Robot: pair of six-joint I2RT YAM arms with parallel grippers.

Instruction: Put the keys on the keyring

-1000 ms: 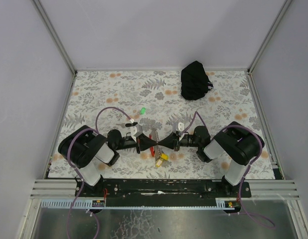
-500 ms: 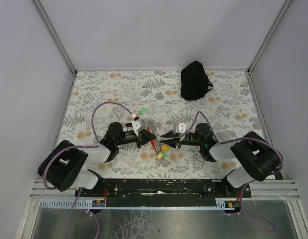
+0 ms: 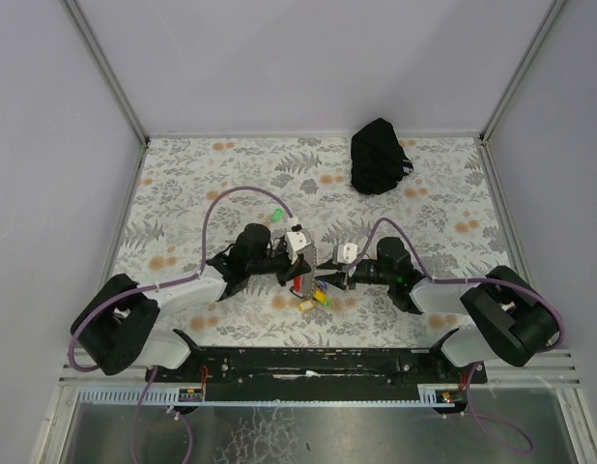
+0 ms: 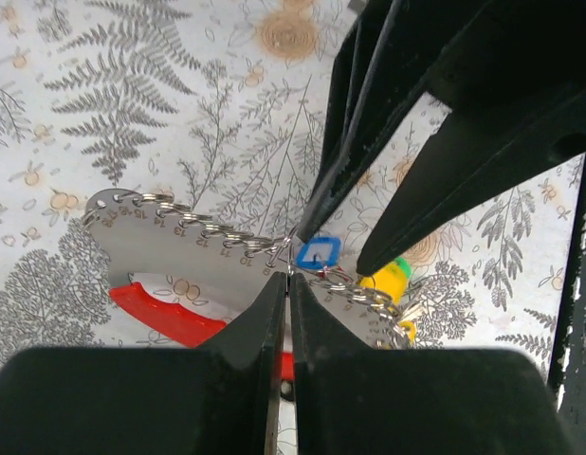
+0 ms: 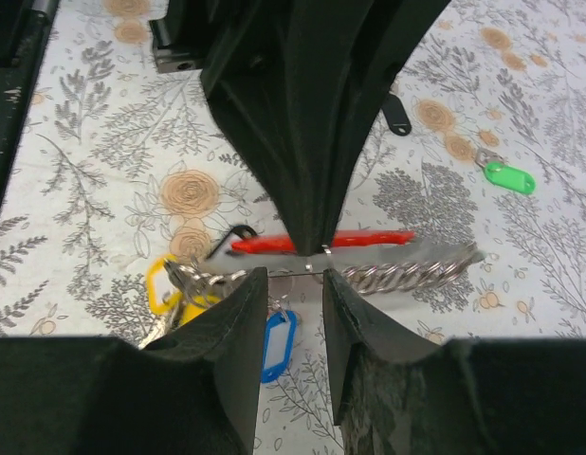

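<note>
The flowered tabletop (image 3: 197, 184) carries a black cloth (image 3: 379, 155) at its far side. The left hand (image 4: 285, 284) pinches the keyring (image 4: 170, 311) by its thin ring. The right hand (image 5: 295, 284) faces it, narrowly parted. Of the keys, the blue key (image 4: 319, 253) lies beside the chain and the green key (image 5: 509, 176) lies well apart.

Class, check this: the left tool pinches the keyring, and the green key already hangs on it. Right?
Not quite. The left tool does pinch the keyring, but the green key lies loose on the table, apart from it, as the right wrist view shows.
</note>
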